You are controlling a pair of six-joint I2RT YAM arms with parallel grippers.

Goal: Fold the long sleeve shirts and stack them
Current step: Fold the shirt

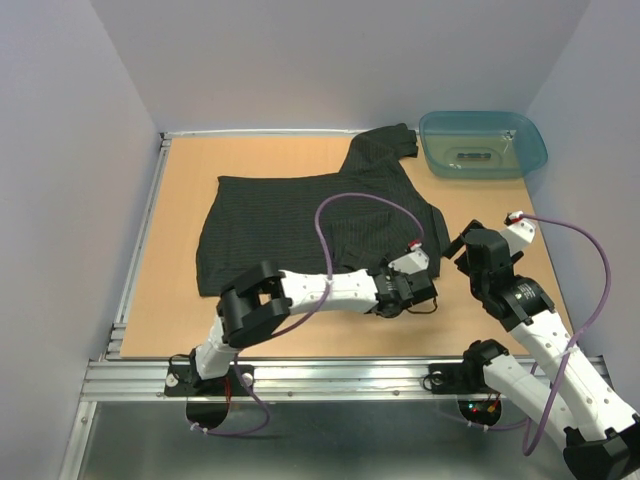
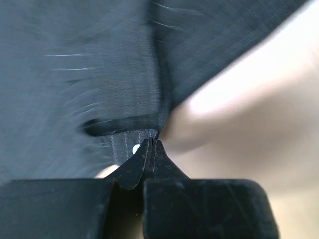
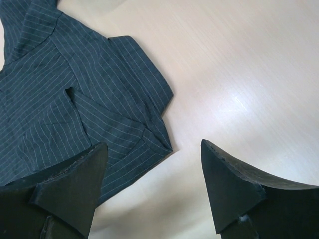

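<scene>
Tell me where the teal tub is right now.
In the overhead view the teal tub sits at the far right corner of the table, right beside the far end of the black shirt.

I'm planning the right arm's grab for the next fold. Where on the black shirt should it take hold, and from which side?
Probably the black shirt's folded corner, which juts onto the bare table. It lies flat, so the open right gripper should drop from above, one finger over the cloth and one on the table side, pinching the edge.
</scene>
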